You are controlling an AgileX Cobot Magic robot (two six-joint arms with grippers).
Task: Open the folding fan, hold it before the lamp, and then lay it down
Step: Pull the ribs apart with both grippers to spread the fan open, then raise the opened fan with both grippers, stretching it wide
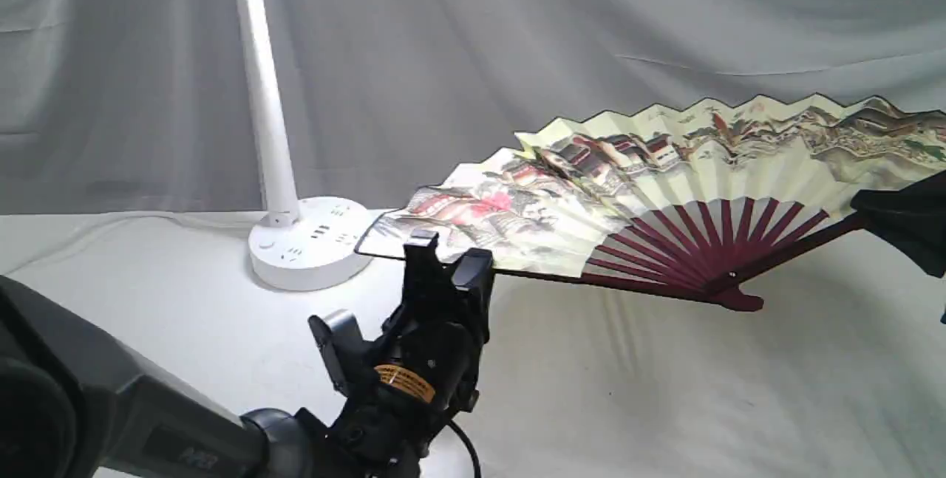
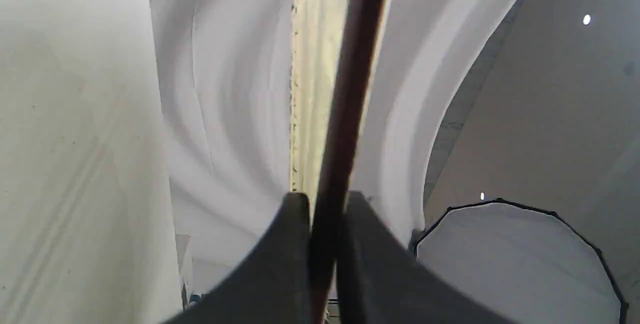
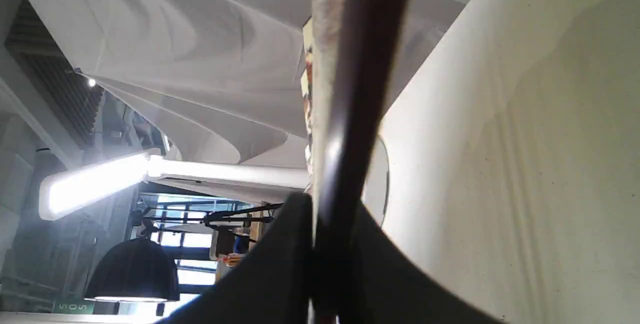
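The folding fan is spread wide and held tilted above the white table, its painted landscape facing up. Its left tip reaches the round base of the lamp, which stands at the back left with an upright stem and a flat head. My left gripper is shut on the fan's left maroon outer rib. At the right edge of the exterior view my right gripper is shut on the other outer rib. The right wrist view also catches the lamp, whose head is lit.
A white cloth covers the table, and a pale draped curtain hangs behind it. A studio softbox appears in the left wrist view, and a black pendant shade in the right wrist view.
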